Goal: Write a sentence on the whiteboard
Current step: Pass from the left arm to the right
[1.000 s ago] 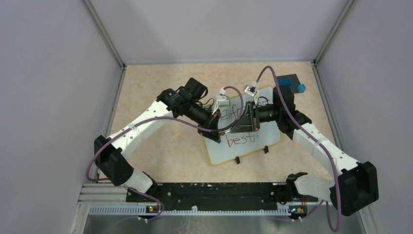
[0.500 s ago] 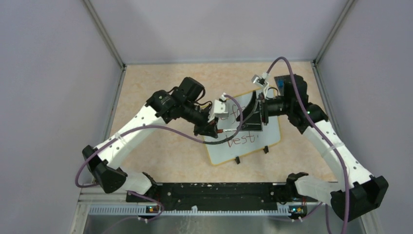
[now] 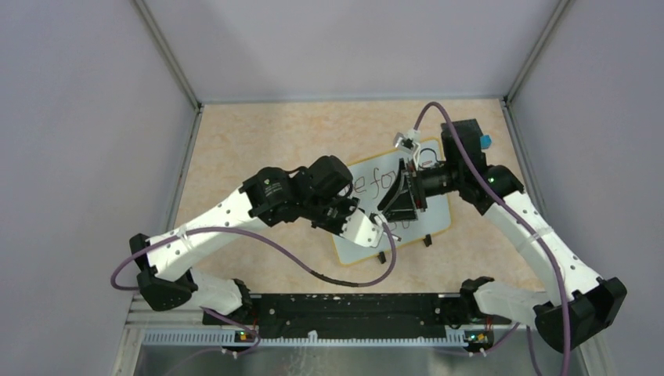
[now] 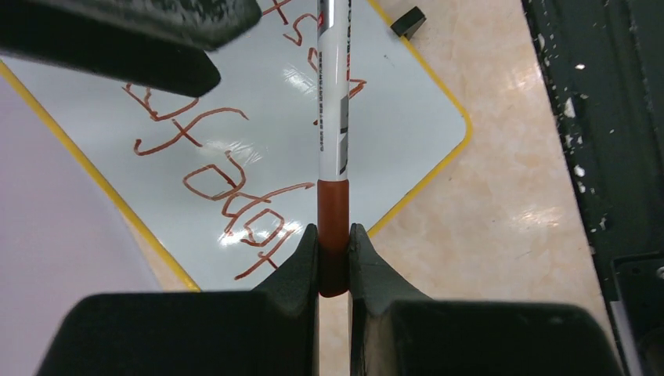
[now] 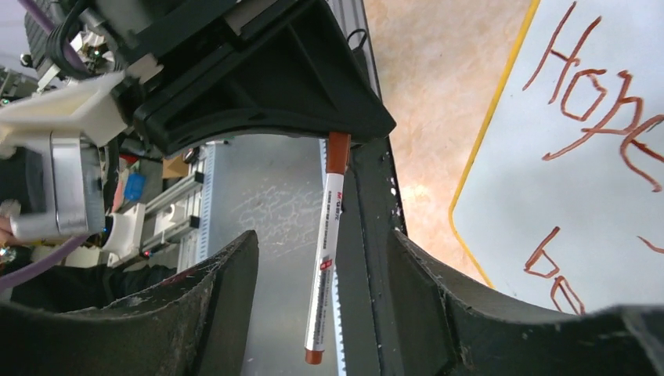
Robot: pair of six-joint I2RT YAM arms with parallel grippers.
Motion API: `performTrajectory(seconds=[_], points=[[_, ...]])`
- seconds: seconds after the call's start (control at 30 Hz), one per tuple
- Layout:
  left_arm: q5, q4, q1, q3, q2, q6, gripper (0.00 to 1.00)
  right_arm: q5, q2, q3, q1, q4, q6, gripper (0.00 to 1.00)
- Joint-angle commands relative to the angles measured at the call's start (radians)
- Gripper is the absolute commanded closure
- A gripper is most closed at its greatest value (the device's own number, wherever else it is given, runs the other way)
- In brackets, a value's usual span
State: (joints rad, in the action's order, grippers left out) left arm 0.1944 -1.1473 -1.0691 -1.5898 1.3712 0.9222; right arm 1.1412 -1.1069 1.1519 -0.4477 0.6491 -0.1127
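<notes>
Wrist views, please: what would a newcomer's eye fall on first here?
The marker, clamped at its brown end by the left fingers, stands out against the whiteboard. Behind it runs the reddish sentence; "Hope" reads clearly in the right wrist view. There the right fingers stand wide apart, either side of the marker.

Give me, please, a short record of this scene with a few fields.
left claw: shut on marker, gripping its reddish-brown end
right claw: open, holding nothing
whiteboard: on table, yellow rim
sentence: reddish-brown handwriting, two lines; "Hope" legible
</notes>
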Motion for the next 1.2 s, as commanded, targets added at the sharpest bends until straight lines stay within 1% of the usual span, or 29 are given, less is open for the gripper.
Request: performTrajectory(seconds=[0.0, 0.1, 0.23, 0.3, 0.4, 0.43, 0.5, 0.53, 0.6, 0.63, 0.67, 0.7, 0.73, 0.77, 0.83, 0.97, 1.03, 1.07, 1.17], points=[[-0.143, -0.014, -0.054, -0.035, 0.022, 0.092, 1.0, -0.045, -0.023, -0.006, -0.052, 0.034, 0.062, 0.42], [-0.163, -0.011, -0.076, -0.04, 0.035, 0.102, 1.0, -0.062, -0.045, -0.014, -0.088, 0.039, 0.071, 0.46], [-0.175, -0.004, -0.091, -0.044, 0.046, 0.109, 1.0, -0.1, -0.07, -0.024, -0.129, 0.076, 0.106, 0.54], [-0.18, -0.004, -0.095, -0.045, 0.049, 0.11, 1.0, -0.122, -0.085, -0.022, -0.151, 0.102, 0.156, 0.56], [-0.176, -0.002, -0.101, -0.051, 0.052, 0.113, 1.0, -0.143, -0.098, -0.024, -0.173, 0.11, 0.17, 0.57], [-0.176, -0.003, -0.102, -0.053, 0.053, 0.113, 1.0, -0.143, -0.101, -0.02, -0.175, 0.111, 0.175, 0.62], [-0.182, -0.002, -0.103, -0.051, 0.055, 0.111, 1.0, -0.144, -0.104, -0.013, -0.175, 0.112, 0.177, 0.75], [-0.185, -0.002, -0.103, -0.048, 0.055, 0.109, 1.0, -0.147, -0.105, -0.005, -0.176, 0.115, 0.182, 0.84], [-0.185, 0.002, -0.103, -0.042, 0.05, 0.095, 1.0, -0.151, -0.104, 0.007, -0.175, 0.125, 0.191, 0.98], [-0.201, 0.006, -0.103, -0.039, 0.049, 0.086, 0.99, -0.15, -0.101, 0.015, -0.175, 0.126, 0.192, 1.0], [-0.221, 0.013, -0.103, -0.037, 0.045, 0.074, 0.92, -0.151, -0.097, 0.017, -0.175, 0.125, 0.189, 1.0], [-0.234, 0.022, -0.104, -0.035, 0.043, 0.052, 0.81, -0.154, -0.093, 0.019, -0.173, 0.122, 0.188, 1.0], [-0.243, 0.027, -0.103, -0.035, 0.041, 0.039, 0.64, -0.157, -0.087, 0.021, -0.169, 0.119, 0.188, 1.0], [-0.253, 0.035, -0.103, -0.035, 0.039, 0.021, 0.53, -0.156, -0.081, 0.022, -0.157, 0.112, 0.18, 1.0], [-0.259, 0.046, -0.099, -0.044, 0.037, -0.015, 0.37, -0.134, -0.069, 0.025, -0.11, 0.089, 0.16, 1.0], [-0.212, 0.08, -0.06, -0.084, 0.042, -0.112, 0.16, -0.101, -0.038, 0.043, 0.031, 0.064, 0.134, 1.0], [-0.137, 0.095, -0.023, -0.11, 0.052, -0.187, 0.02, -0.093, -0.027, 0.046, 0.1, 0.058, 0.123, 1.0], [-0.107, 0.104, -0.005, -0.124, 0.058, -0.22, 0.01, -0.074, -0.024, 0.046, 0.142, 0.055, 0.121, 1.0], [0.032, 0.134, 0.108, -0.173, 0.077, -0.342, 0.01, -0.041, -0.021, 0.056, 0.264, 0.083, 0.145, 1.0]])
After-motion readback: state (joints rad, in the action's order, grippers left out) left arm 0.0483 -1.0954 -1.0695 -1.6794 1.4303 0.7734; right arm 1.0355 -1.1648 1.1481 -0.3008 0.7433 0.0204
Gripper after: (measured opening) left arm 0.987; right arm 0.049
